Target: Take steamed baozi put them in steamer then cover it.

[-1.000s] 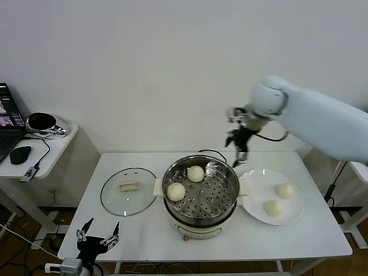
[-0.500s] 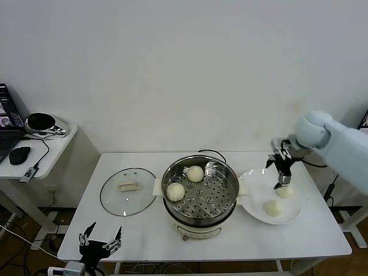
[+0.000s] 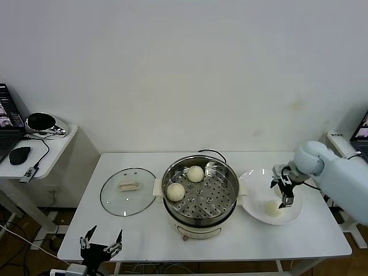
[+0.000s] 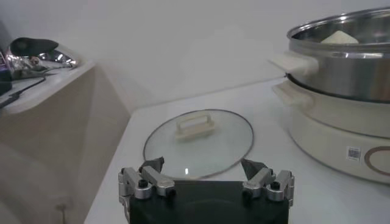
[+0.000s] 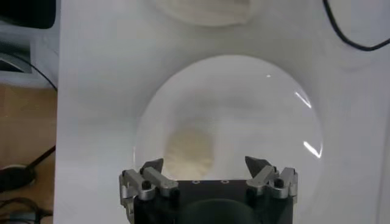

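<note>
Head view is showing our right gripper (image 3: 283,194) hanging low over the white plate (image 3: 254,202), at the table's right end, with its fingers spread wide and gripping nothing. One baozi (image 3: 272,208) is lying on the plate just below and beside the fingertips; we cannot tell whether they are touching it. The second bun that belongs on the plate is hidden behind the gripper in this view, if it is there at all. From the right wrist we are looking straight down onto the plate (image 5: 286,115) and seeing a single pale baozi (image 5: 189,150) between the two fingertips, nearer the left one.

Two more baozi (image 3: 175,191) (image 3: 196,173) are sitting on the perforated tray inside the steamer (image 3: 200,192), toward its left and far side.

The cover (image 3: 127,191) is lying flat on the table left of the steamer, handle up.

Our left gripper (image 3: 102,247) is waiting above the table's near left corner, fingers open and empty — its wrist camera is facing the cover (image 4: 198,143) and the steamer (image 4: 341,91).
</note>
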Controlling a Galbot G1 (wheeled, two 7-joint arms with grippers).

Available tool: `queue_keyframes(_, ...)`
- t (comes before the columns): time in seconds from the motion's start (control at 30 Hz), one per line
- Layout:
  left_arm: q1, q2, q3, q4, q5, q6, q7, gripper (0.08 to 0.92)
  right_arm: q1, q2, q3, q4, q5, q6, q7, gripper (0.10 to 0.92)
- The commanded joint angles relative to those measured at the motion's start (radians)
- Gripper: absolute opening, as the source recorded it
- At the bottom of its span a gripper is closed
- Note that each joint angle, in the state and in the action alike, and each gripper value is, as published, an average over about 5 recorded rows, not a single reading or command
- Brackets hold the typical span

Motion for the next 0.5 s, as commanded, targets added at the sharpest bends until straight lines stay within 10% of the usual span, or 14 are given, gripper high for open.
queue_keyframes(0.03,0.002,0.0,-0.001,0.005,0.003,0.001,0.0,0.823,-0.085,0.038,0.047,-0.037,-0.062,0.015,0.032,0.823)
queue_keyframes(0.5,0.0,0.003,-0.002,0.018,0.004,0.003,0.001,0.823,-0.098,0.061,0.056,-0.092,-0.09,0.014,0.06,0.823)
